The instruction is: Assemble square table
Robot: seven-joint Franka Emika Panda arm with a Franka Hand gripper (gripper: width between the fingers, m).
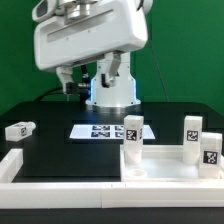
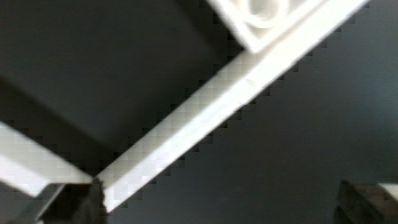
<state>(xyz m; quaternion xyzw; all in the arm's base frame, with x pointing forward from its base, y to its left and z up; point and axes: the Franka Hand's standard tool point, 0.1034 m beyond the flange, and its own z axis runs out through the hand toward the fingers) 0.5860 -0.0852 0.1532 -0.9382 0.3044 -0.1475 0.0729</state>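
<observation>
The white square table top (image 1: 165,168) lies at the exterior view's front right. Three white tagged legs stand upright on it: one at its left (image 1: 132,138), one further back (image 1: 192,133) and one at the right edge (image 1: 211,150). A fourth leg (image 1: 18,129) lies on its side on the black table at the left. My gripper (image 1: 69,84) hangs high above the front left of the table, open and empty. In the wrist view the gripper (image 2: 217,205) shows only its two dark fingertips (image 2: 63,205), far apart, with black table between them. A white corner with a round hole (image 2: 267,15) shows there too.
The marker board (image 1: 100,130) lies in the middle, in front of the arm's base. A long white L-shaped wall piece (image 1: 15,170) runs along the front left and front edge. It crosses the wrist view as a diagonal strip (image 2: 214,110).
</observation>
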